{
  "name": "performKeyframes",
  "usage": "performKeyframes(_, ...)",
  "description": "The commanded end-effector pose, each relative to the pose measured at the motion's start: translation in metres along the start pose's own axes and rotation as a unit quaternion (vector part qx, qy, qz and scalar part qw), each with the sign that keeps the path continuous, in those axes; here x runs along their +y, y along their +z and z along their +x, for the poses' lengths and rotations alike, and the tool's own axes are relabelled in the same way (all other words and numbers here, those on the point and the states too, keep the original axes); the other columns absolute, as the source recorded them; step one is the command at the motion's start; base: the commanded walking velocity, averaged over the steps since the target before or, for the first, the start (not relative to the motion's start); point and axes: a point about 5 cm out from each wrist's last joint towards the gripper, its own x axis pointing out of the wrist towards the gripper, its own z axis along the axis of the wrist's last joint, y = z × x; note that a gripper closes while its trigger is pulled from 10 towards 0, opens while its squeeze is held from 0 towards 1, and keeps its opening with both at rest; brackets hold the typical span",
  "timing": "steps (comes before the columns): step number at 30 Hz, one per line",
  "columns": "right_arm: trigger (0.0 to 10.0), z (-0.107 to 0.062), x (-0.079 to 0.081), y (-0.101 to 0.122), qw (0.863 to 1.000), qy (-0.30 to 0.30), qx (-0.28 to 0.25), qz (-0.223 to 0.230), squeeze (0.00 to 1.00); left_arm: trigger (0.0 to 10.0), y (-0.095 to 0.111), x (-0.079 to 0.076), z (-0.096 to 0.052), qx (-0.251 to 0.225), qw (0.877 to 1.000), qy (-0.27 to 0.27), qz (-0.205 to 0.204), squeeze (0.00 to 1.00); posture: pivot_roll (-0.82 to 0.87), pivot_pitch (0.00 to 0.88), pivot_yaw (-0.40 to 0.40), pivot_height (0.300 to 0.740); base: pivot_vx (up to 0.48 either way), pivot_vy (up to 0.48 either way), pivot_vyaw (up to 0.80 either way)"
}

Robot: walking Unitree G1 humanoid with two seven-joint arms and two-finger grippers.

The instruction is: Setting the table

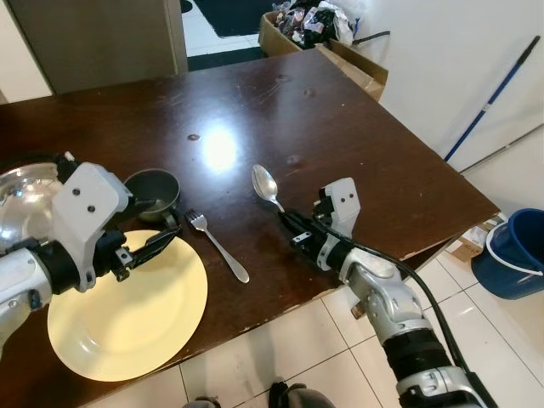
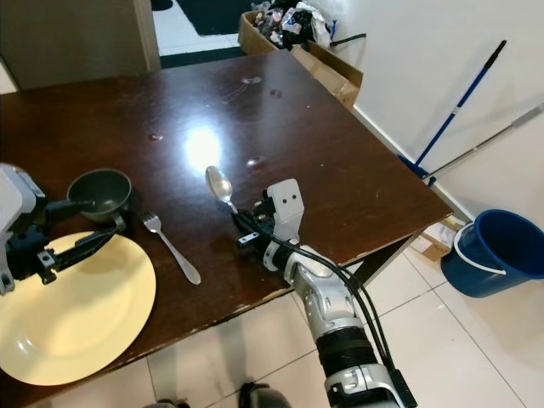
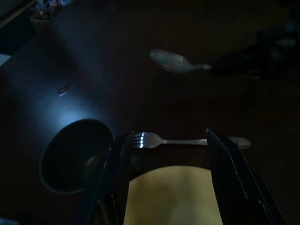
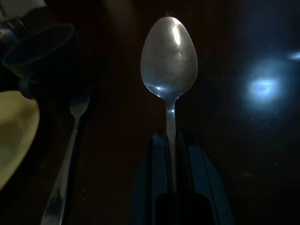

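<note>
A dark wooden table (image 1: 340, 136) is filling most of the frame. At lower left a yellow plate (image 1: 127, 319) is lying, with a small dark mug (image 1: 153, 191) touching its upper edge. The left gripper (image 1: 157, 242) is hovering over that edge, fingers spread wide and holding nothing. Just right, a fork (image 1: 217, 245) is lying. At centre, the right gripper (image 1: 293, 228) is pinching the spoon (image 4: 168, 61) by its handle; such a thin grip risks the spoon swivelling or slipping.

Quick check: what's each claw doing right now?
Left claw: open, over the plate edge.
Right claw: shut on the spoon handle.
</note>
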Motion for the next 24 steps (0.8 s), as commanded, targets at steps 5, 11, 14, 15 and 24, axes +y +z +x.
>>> performKeyframes(5,10.0,0.017,0.007,-0.017,0.998,0.013,0.058,-0.020,0.00,10.0,0.010,-0.005,0.000,-0.006,0.999,-0.032,0.008,0.00,0.06,0.105,-0.013,0.740,0.000,0.000,0.00)
performKeyframes(11,10.0,0.026,0.018,-0.019,0.996,0.049,0.069,-0.027,0.00,10.0,0.009,-0.010,0.002,-0.004,0.999,-0.032,-0.001,0.00,0.06,0.108,-0.022,0.740,0.000,0.000,0.00)
performKeyframes(14,10.0,0.031,0.027,-0.022,0.995,0.066,0.074,-0.029,0.00,10.0,0.008,-0.013,0.002,-0.004,0.999,-0.031,-0.005,0.00,0.06,0.109,-0.025,0.740,0.000,0.000,0.00)
performKeyframes(15,10.0,0.031,0.029,-0.022,0.995,0.067,0.073,-0.029,0.00,10.0,0.008,-0.013,0.003,-0.003,0.999,-0.031,-0.005,0.00,0.06,0.109,-0.025,0.740,0.000,0.000,0.00)
performKeyframes(24,10.0,0.024,0.047,-0.031,0.994,0.089,0.055,-0.026,0.49,10.0,0.006,-0.015,0.009,-0.002,0.999,-0.031,-0.010,0.00,0.04,0.109,-0.020,0.740,0.000,0.000,0.00)
